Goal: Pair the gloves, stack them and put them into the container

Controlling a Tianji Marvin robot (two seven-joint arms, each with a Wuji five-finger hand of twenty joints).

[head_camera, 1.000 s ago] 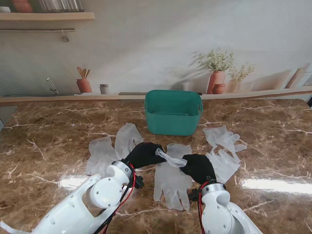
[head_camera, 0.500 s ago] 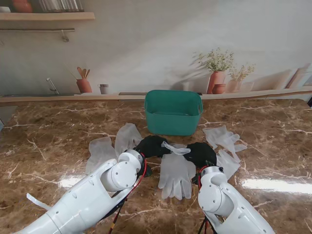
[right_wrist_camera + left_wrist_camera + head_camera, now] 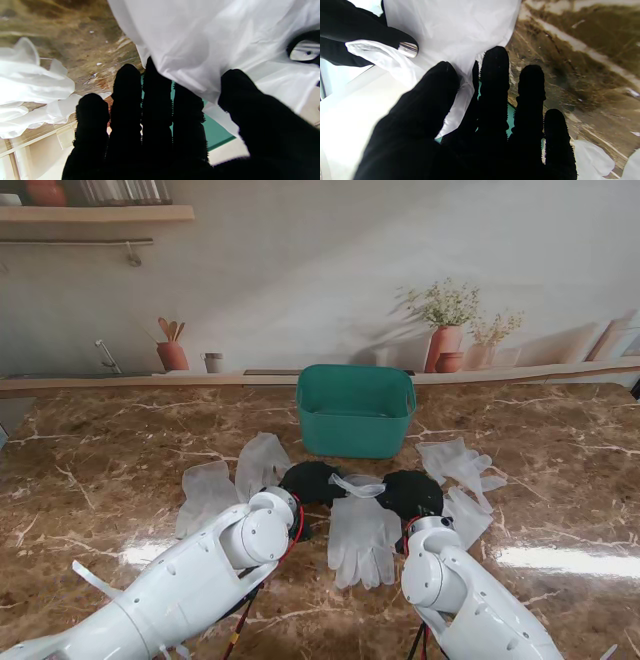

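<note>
Brown marbled bench [image 3: 110, 480] carries everything, with the green container [image 3: 355, 423] standing toward its far side. Just nearer to me than the container, a pair of translucent gloves [image 3: 362, 532] hangs by its cuff, fingers trailing on the bench. Left hand [image 3: 312, 482] is opening with the cuff between thumb and fingers; right hand [image 3: 412, 492] is opening at the other side likewise. More loose gloves [image 3: 232, 480] lie left of the container, others [image 3: 458, 470] right.

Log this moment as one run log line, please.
left hand opening at glove pair cuff | right hand opening at same cuff | pair lifted before green container | four loose gloves on table
</note>
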